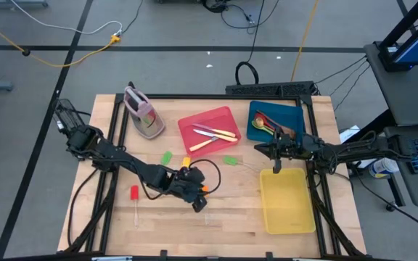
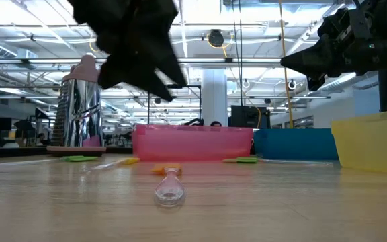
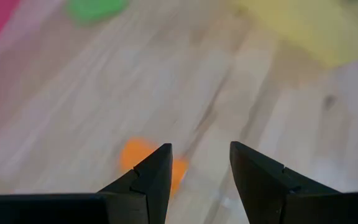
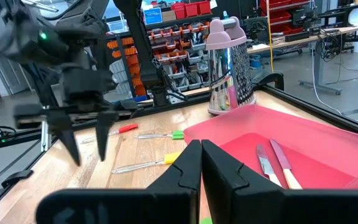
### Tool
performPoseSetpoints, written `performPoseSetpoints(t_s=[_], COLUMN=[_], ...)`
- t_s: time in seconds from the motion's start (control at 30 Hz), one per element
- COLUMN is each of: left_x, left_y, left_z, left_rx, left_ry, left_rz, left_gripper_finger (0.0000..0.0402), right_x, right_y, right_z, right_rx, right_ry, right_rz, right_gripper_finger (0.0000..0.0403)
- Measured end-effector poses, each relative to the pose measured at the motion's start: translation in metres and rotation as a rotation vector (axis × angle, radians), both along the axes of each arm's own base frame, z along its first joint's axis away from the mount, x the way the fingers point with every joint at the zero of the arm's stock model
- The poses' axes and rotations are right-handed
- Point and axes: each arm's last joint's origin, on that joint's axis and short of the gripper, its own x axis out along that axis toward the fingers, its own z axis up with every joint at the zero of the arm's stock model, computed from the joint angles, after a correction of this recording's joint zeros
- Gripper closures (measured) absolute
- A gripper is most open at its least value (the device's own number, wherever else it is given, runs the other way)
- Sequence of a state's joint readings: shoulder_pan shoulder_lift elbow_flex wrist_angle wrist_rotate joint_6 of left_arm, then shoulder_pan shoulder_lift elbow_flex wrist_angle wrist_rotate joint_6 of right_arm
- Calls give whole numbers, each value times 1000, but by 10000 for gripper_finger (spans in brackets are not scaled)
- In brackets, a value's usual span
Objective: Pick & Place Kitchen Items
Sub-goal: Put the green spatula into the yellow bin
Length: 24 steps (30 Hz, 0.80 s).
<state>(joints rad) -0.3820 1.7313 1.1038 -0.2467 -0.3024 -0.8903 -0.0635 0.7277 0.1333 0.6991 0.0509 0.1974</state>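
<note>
On the wooden surface [image 1: 223,210], nearest the front edge, the left pincer [image 1: 198,204] hangs well above the boards with its fingers spread apart and nothing between them. An orange-headed utensil [image 1: 205,189] lies right under and just beside that pincer; in the left wrist view the orange head sits close to one fingertip, not gripped. A red-headed utensil [image 1: 134,196] lies apart toward the left side. Farther back, a green-headed utensil [image 1: 166,157] and a yellow-headed one [image 1: 186,161] rest near the red tray [image 1: 187,125], which holds cream-handled knives [image 1: 216,133]. Another green-headed utensil [image 1: 230,160] lies between the red tray and the yellow tray [image 1: 289,210]. The right pincer [image 1: 276,168] hovers over the yellow tray's far edge, fingers pressed together and empty. Beyond it, the blue tray [image 1: 293,114] holds spoons [image 1: 265,125].
</note>
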Motion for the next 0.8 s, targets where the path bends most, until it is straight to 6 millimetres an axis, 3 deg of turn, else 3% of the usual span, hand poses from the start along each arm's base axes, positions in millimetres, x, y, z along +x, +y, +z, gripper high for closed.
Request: performPoseSetpoints(t_s=[0.17,0.33,0.57,0.8], left_x=[-16,-33,-51,-48], left_y=[4,16,46,85], left_z=[-11,-19,-21,-26], left_rx=[-76,-14,185,150], left_ry=[203,392,554,660], left_rz=[106,219,417,434], left_gripper_finger=[234,234,234,234], right_x=[0,0,0,0], right_y=[0,0,0,0], right_z=[0,1,3,-1], right_rx=[0,-1,-2,1], right_ry=[0,-13,-28,4], right_rz=[0,0,-1,0], right_gripper_finger=[399,399,399,399])
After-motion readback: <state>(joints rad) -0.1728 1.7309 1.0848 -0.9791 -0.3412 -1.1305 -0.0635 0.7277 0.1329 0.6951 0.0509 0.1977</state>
